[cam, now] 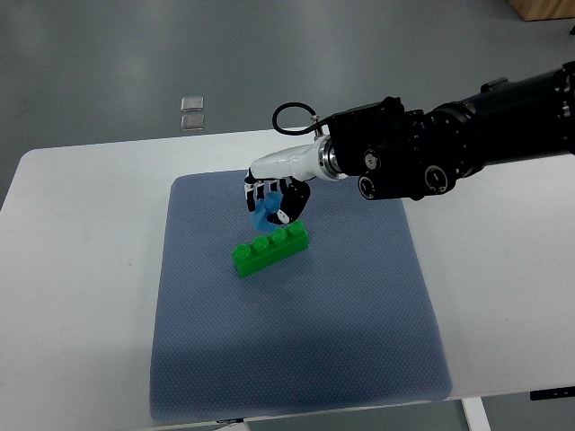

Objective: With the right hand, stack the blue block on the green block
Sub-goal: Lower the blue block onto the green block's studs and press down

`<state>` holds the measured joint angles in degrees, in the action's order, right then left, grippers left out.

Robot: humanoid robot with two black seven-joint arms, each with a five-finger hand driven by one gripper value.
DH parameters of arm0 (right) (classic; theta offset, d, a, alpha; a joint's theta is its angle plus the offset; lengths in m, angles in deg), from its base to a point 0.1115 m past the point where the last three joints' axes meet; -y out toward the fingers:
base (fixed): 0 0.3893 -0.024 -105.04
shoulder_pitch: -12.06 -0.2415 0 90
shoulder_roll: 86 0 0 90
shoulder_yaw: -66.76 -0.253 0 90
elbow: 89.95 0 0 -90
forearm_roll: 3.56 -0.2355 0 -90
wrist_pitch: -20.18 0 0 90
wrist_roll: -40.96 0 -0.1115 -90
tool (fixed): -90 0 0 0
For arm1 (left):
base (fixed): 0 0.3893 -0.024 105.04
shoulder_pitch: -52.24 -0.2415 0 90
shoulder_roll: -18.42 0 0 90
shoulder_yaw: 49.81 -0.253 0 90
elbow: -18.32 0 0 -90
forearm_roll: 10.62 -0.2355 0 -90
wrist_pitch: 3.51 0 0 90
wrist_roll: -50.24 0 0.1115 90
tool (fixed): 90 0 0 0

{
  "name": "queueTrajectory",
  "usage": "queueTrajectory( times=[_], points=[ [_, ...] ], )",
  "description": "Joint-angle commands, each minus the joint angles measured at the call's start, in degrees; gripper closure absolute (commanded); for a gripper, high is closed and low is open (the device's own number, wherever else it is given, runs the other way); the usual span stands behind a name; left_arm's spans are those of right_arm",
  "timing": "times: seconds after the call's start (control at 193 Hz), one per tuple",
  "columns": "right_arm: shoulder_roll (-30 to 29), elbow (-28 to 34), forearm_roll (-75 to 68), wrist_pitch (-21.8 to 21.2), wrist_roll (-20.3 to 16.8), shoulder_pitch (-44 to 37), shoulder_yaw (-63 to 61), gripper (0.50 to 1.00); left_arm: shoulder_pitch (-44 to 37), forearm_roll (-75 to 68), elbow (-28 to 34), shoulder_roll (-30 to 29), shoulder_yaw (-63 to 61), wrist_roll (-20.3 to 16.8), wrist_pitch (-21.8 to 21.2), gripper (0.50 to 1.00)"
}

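Observation:
A long green block [270,248] lies on the blue-grey mat [296,359], slanting up to the right. My right hand [272,199] reaches in from the right and is shut on a small blue block [263,214]. It holds the blue block just above the green block's middle studs. I cannot tell whether the two blocks touch. The fingers hide part of the blue block. The left arm is out of view.
The mat lies on a white table [72,269]. Two small clear squares [191,111] lie on the grey floor beyond the table's far edge. A wooden corner [544,9] shows at the top right.

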<state>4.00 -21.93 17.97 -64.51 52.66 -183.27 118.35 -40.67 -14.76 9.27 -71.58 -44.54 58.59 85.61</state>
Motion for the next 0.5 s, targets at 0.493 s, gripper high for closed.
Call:
queueTrajectory(
  times=[0.493],
  points=[
    [0.0,-2.9,2.7,0.0,0.0,4.0,0.7,0.891,0.0,0.0,0.0,0.0,0.0,0.0,0.0,0.5]
  ],
)
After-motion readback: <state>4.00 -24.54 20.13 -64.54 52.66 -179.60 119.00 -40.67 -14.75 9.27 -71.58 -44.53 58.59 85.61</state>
